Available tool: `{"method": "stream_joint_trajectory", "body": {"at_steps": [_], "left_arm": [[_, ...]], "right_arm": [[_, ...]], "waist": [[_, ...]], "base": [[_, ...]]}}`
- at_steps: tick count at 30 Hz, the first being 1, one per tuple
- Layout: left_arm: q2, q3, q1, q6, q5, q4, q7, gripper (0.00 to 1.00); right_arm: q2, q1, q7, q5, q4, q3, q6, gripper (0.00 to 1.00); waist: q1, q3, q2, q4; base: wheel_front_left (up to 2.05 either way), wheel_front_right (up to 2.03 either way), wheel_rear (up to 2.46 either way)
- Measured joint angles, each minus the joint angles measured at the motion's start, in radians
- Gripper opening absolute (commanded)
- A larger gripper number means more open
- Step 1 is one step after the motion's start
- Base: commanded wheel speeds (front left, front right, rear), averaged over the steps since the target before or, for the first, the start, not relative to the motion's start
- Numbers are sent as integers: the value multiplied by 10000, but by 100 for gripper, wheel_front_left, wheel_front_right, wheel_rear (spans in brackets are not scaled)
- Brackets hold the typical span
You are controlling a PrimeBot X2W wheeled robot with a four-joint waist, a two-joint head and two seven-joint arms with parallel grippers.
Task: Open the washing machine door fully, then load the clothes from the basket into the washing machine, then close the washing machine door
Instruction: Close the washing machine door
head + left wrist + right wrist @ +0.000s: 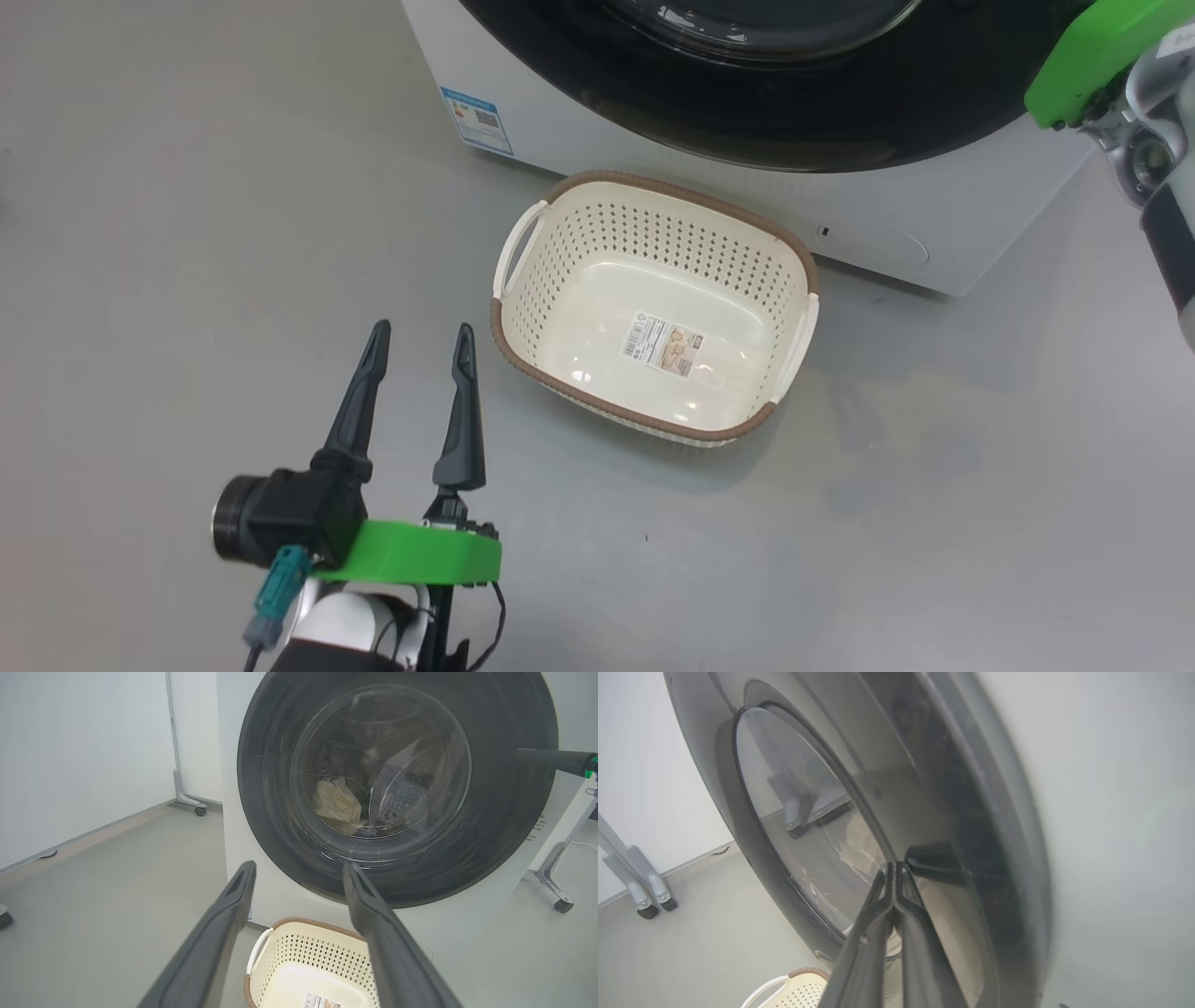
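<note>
The washing machine [560,131] stands ahead with its door [271,788] lying flush against the front. Through the glass bowl the clothes [336,800] show as a pale-yellow heap inside the drum. The cream basket [597,233] sits on the floor before the machine, holding nothing but its bottom label. My left gripper [421,329] hovers open to the left of the basket, with nothing between its fingers. My right gripper [894,863] is shut, its tips touching the door's black ring [971,812] at the right side. The same fingers [551,760] reach in from the right.
A blue sticker [476,119] marks the machine's lower front. Wheeled stand legs [556,877] rise right of the machine, and another castor foot [187,798] stands at its left by a white panel. Grey floor spreads around the basket.
</note>
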Motion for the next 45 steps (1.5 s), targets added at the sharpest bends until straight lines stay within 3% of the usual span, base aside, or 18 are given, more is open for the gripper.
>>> {"method": "stream_joint_trajectory", "body": {"at_steps": [10,20,25,26,28,29,30,45], "left_arm": [[-65,263,-2,-184,157,128,0,100],[-79,397,6,-428,351,242,-2,100],[-73,548,49,-445,512,418,-2,100],[-73,573,63,-499,512,456,-2,100],[-69,616,128,-527,512,508,-2,100],[-67,637,178,-533,514,539,-2,100],[-59,646,228,-602,512,600,-2,100],[-6,617,757,-957,510,1181,-2,100]], "right_arm": [[84,318,-54,56,-1436,96,-12,0],[-19,2057,-90,146,-3693,-213,-12,0],[-165,3466,-90,-267,-4790,-993,-12,0],[-169,3763,-90,-414,-4959,-1237,-12,12],[-161,4346,-90,-723,-5290,-1691,-12,59],[-151,4634,-90,-855,-5438,-1887,-13,90],[-127,4923,-90,-1009,-5580,-2071,-13,100],[617,8582,-90,-2631,-6895,-4289,-13,100]], "waist": [[0,-155,0,-288],[0,-504,0,-818],[0,-785,0,-1145],[0,-849,0,-1208],[0,-983,0,-1341],[0,-1056,0,-1404],[0,-1129,0,-1474],[0,-2228,0,-2487]], "base": [[0,0,0],[0,0,0],[0,0,0],[0,0,0],[0,0,0],[0,0,0],[0,0,0],[0,0,0]]}}
